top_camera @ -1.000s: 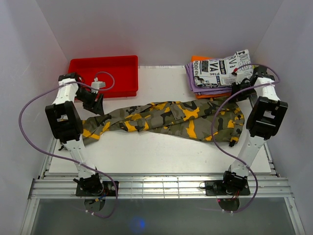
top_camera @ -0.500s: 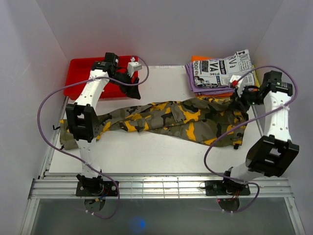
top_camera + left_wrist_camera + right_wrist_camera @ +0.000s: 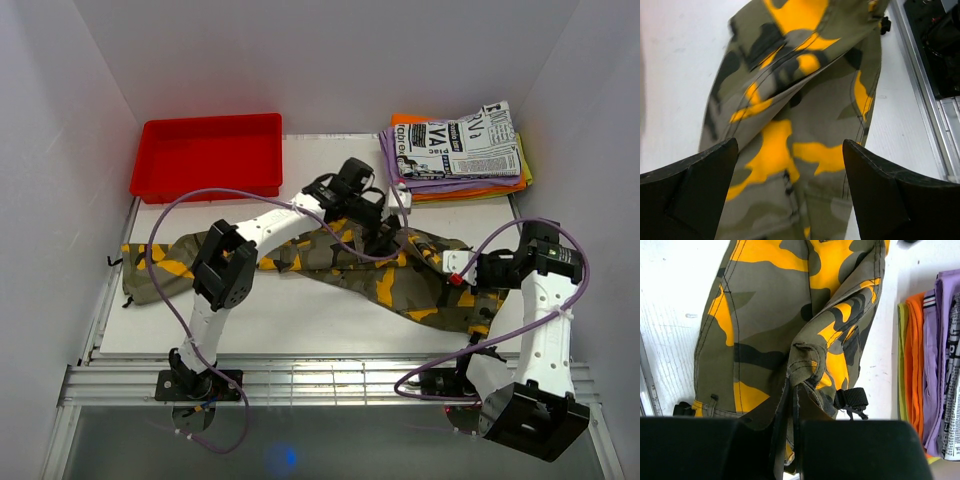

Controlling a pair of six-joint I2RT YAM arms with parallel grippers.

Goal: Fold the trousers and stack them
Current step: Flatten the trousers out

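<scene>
On the counter: one pair of trousers, two arms over it

Across the white counter lies one pair of camouflage trousers. It is stretched from the left edge toward the right front and is rumpled in the middle. Two arms bend over it. The left arm rises from its base, folds at the elbow and reaches far to the right above the cloth, ending past the counter's middle. The right arm has its elbow low near the front edge; its forearm rises and the wrist turns left toward the trousers' right end. One red tray sits at the far left corner, apart from the trousers. One stack of folded garments sits at the far right, with a newsprint piece on top and purple and orange below.

The left tool is released. Its wrist camera shows two dark fingers spread wide, with olive, black and orange cloth beneath and between them. Whether they touch the cloth I cannot tell. The right tool is clenched on the trousers, a bunched fold pinched between its closed fingers. This is plain only in the right wrist view; from overhead the grip is too small to read. The same view shows one black strap at the cloth's edge and a thin yellow-green layer in the stack.
</scene>
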